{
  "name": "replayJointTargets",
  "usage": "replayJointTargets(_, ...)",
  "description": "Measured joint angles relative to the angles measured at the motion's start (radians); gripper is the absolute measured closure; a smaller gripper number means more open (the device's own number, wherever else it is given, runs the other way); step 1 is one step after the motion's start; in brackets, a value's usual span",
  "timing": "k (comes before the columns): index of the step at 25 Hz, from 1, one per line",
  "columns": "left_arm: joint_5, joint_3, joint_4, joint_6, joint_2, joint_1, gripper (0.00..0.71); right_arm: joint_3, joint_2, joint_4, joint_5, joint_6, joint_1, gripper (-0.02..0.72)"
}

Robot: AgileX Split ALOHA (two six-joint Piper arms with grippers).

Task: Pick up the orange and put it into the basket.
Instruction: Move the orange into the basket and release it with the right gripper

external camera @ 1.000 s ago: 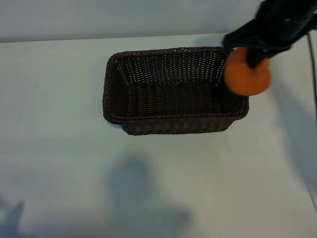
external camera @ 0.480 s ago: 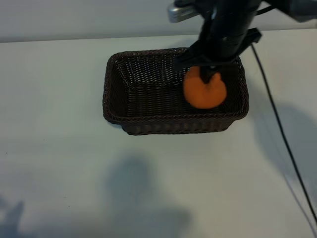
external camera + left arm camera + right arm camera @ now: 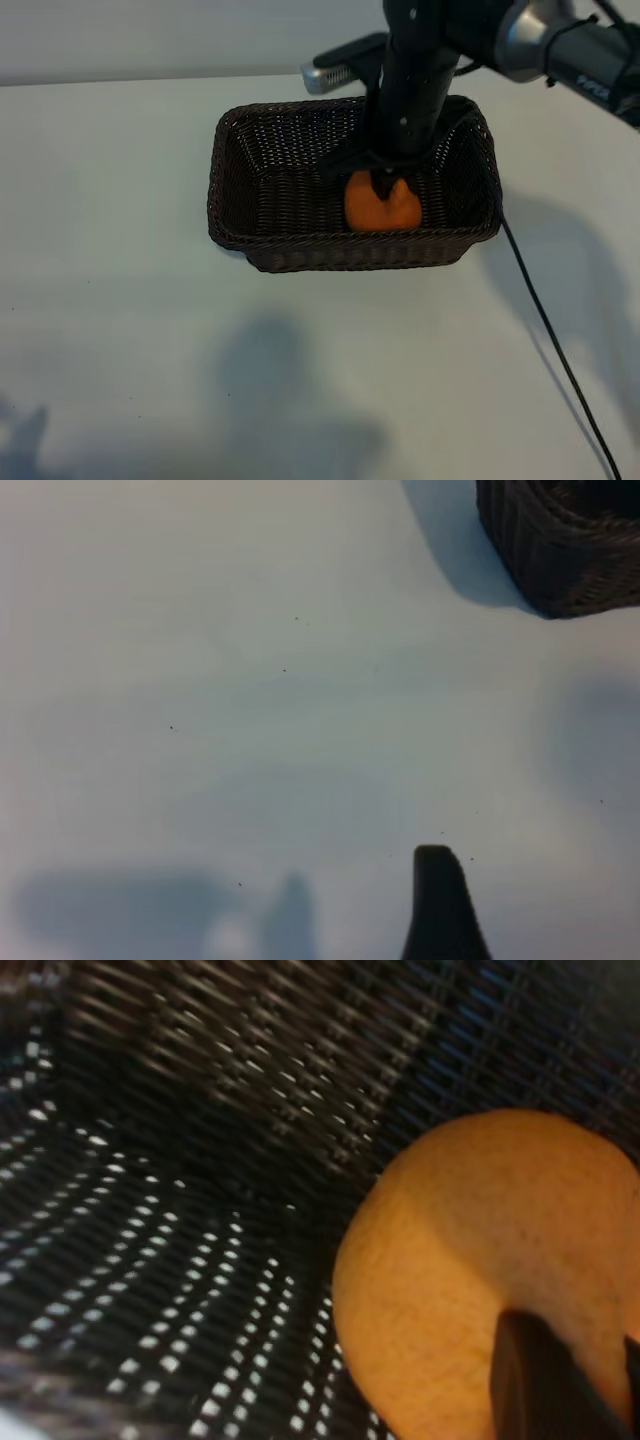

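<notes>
Looking across the exterior view from its left: bare white tabletop [image 3: 110, 330] first, then the rectangular dark brown woven wicker basket [image 3: 232, 190] with braided rim, and inside it, toward its right half and low against the near wall, the small round orange fruit [image 3: 381, 205]. Reaching down into the basket from the upper right, the black right arm, with the right gripper [image 3: 385, 185] pointed straight down and clamped on top of the orange, dark fingertips pressed into the fruit's upper side. Trailing down the table at far right, a thin black cable [image 3: 555, 345].

Seen only from the left wrist camera: one dark fingertip [image 3: 440, 905] of the left gripper, parked over bare table well apart from the basket's corner [image 3: 560, 550], fingers spread apart and holding nothing; no sign of that gripper in the exterior view.

Seen only from the right wrist camera: close weave of the basket's inner wall and floor [image 3: 180, 1210], the orange's dull bumpy skin [image 3: 470, 1260], and a dark finger [image 3: 535, 1380] laid against the fruit. Cannot tell whether the orange rests on the basket floor or hangs just above it.
</notes>
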Motion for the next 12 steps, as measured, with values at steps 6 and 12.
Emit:
replayJointTargets(6,0.0,0.0,0.0,0.0,0.0,0.0,0.238,0.0,0.016,0.001,-0.012,-0.001,0.0,0.645)
replayJointTargets(12,0.0,0.0,0.0,0.0,0.0,0.0,0.238,0.0,0.016,0.001,-0.021,-0.001,0.0,0.491)
